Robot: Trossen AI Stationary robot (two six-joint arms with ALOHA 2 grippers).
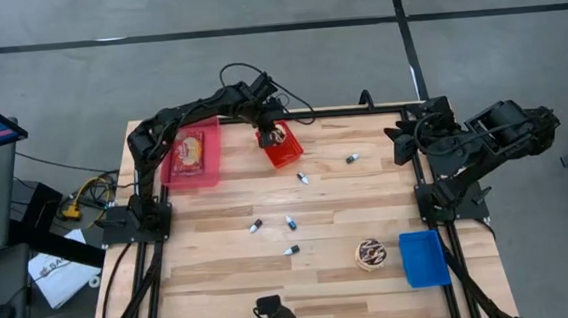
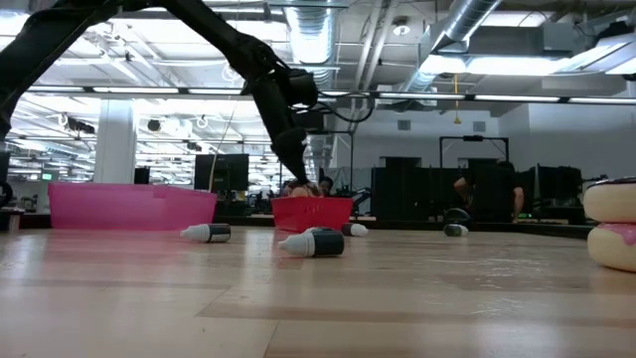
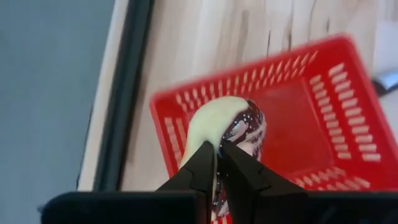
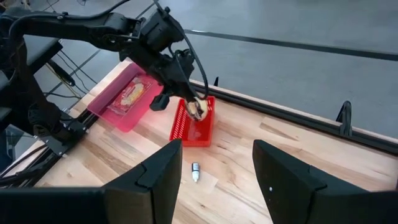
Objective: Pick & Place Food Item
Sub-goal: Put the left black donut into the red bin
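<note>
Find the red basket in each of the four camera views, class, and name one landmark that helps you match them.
High view: red basket at the table's far edge, just right of the pink tray.
Low view: red basket at centre, behind the small bottles.
Left wrist view: it fills the middle, under the doughnut.
Right wrist view: it sits left of centre.
Shared landmark: the left pincer above it.

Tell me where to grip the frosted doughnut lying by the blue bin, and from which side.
Come straight down from above on the doughnut and pinch one side of its ring, one finger in the hole. It lies flat beside the blue bin, so take the side away from the bin.
</note>
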